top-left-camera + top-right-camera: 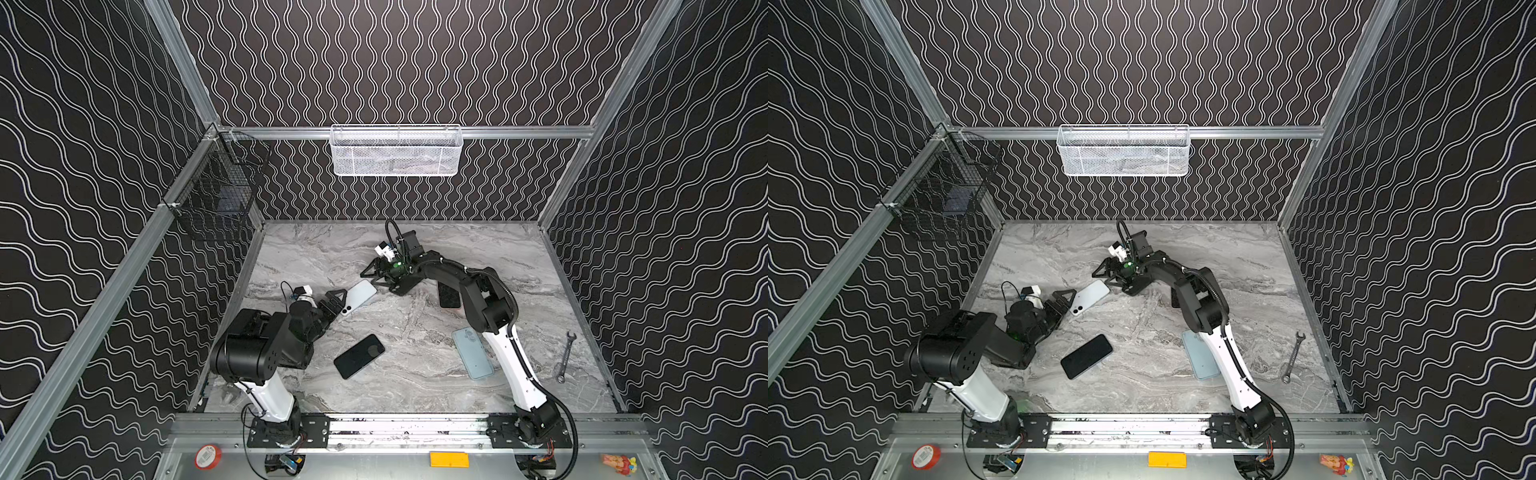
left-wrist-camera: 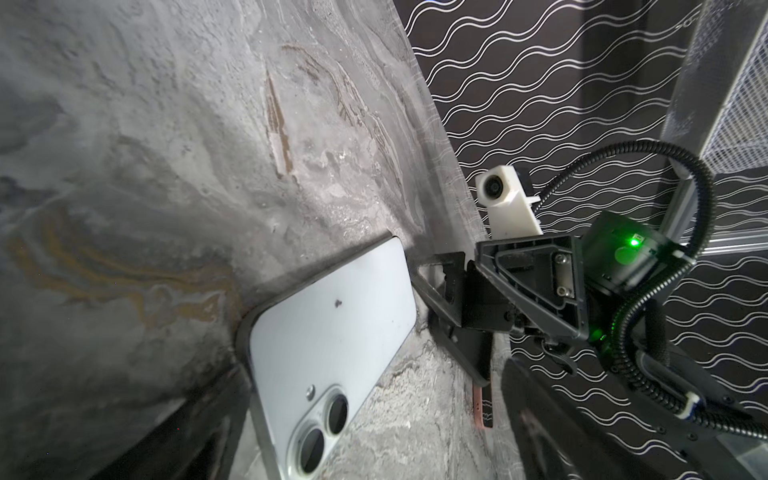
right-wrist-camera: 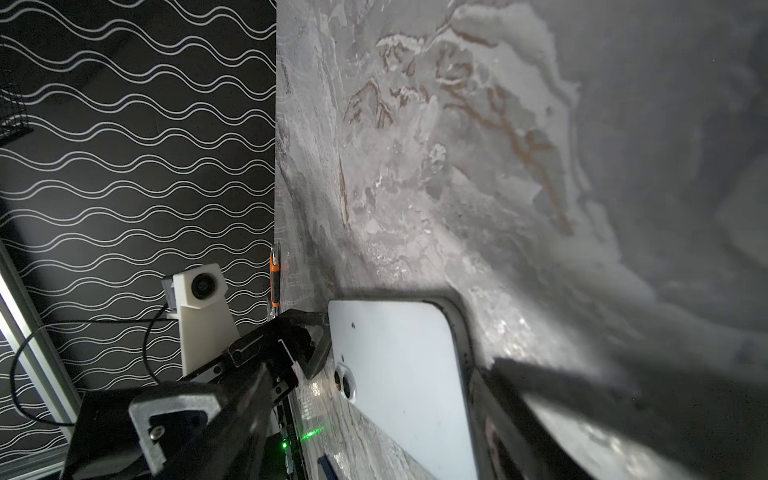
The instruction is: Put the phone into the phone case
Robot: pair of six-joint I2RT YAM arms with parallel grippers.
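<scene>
pale phone lies camera-side up, left of the surface's centre, between the spread-open left gripper and right gripper. blue phone case waits toward the front right corner. likely stiff, slick, breakable; pinch its long edges.

TEST CELL: I work in a robotics lab enclosure. Aluminium frame rails box me in, with black wave-patterned wall panels on three sides and a marble-look tabletop under my grippers. Beyond my right gripper a white mesh basket hangs from the frame; past my left gripper, a black wire basket. Behind both, my arms bolt to a slotted base rail.
</scene>
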